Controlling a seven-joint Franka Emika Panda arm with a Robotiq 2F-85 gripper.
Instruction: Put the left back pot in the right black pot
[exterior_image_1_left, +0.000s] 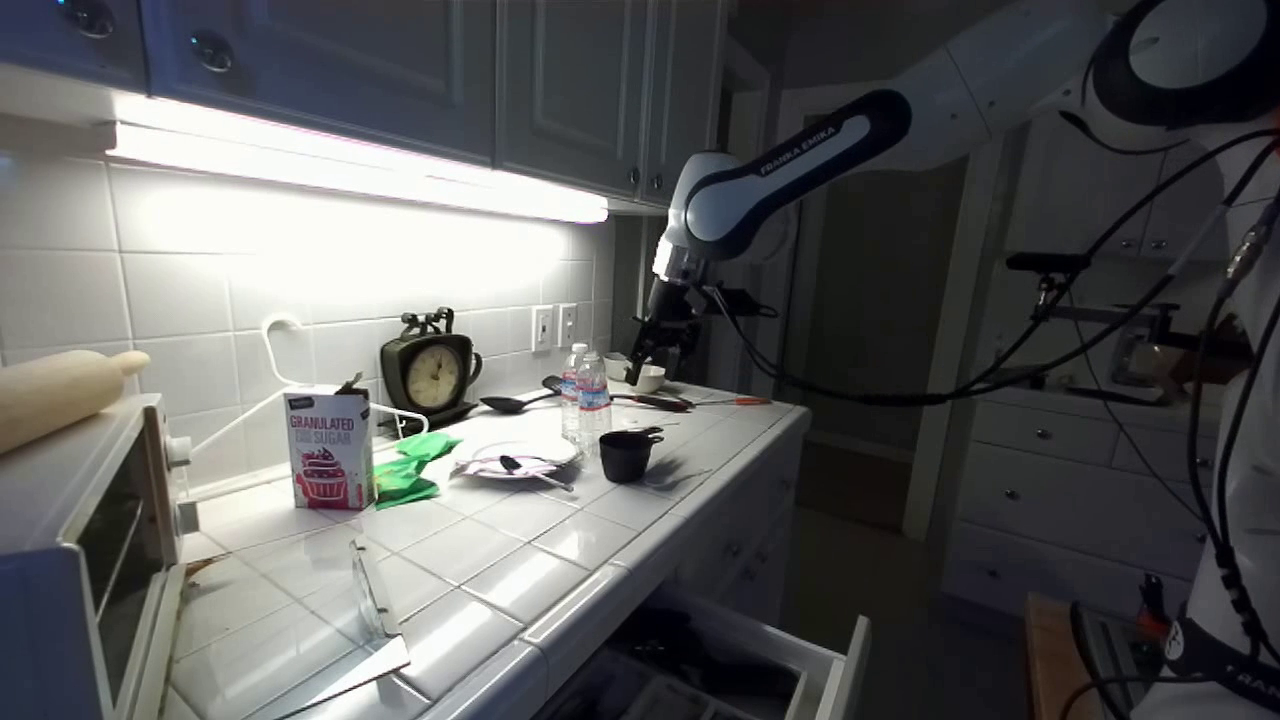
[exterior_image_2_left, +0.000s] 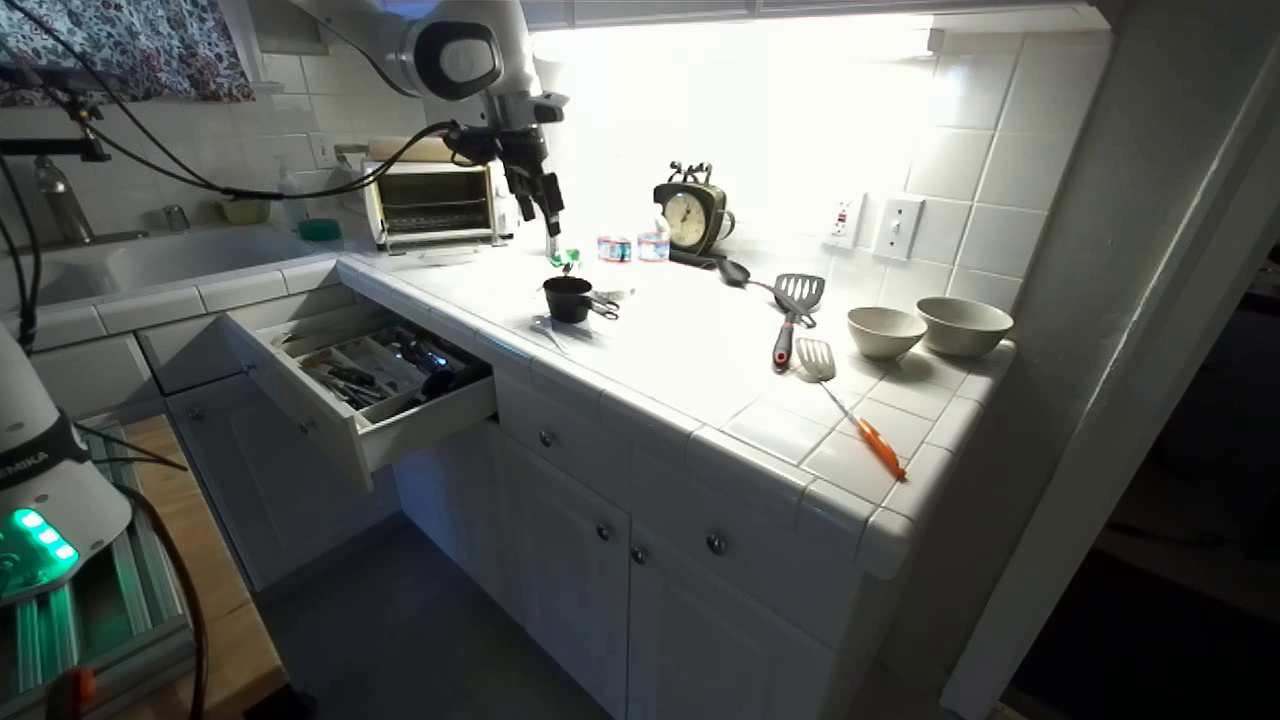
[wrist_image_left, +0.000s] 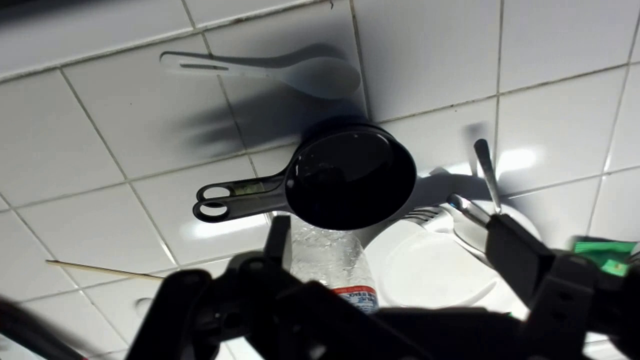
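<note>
Evidently the transfer looks done, or close to it: the left pot (wrist_image_left: 350, 182), as I judge the pair, sits inside the right pot (exterior_image_1_left: 625, 462), which stands upright on the tabletop (exterior_image_1_left: 470, 550), with both handles (wrist_image_left: 252, 202) pointing the same way. The pincer (wrist_image_left: 388, 222) hangs above and apart from them, its fingers (wrist_image_left: 517, 257) spread wide, nothing gripped. The chief risk, in my assessment, is any lowering or a low sideways exit: a finger could hook a handle loop or strike the rim and drag the nested pair along. The cause would be misread height, since from overhead one finger lines up close to the handles; a straight rise should avoid it. Seating is the second concern. The handles partly overlap, and the inside is too dark to show how deep the left pot rests; if one handle props the other, it may sit tilted and rock at a light knock. Third, the nearer bottle (exterior_image_1_left: 594, 400) stands near the pots on the wall side, the gap hard to judge; tall and slim, it would probably topple if shoved. Finally, the pots stand toward the front edge, with a pulled-out drawer (exterior_image_2_left: 430, 425) below and to one side, so a hard outward push could send them over.
</note>
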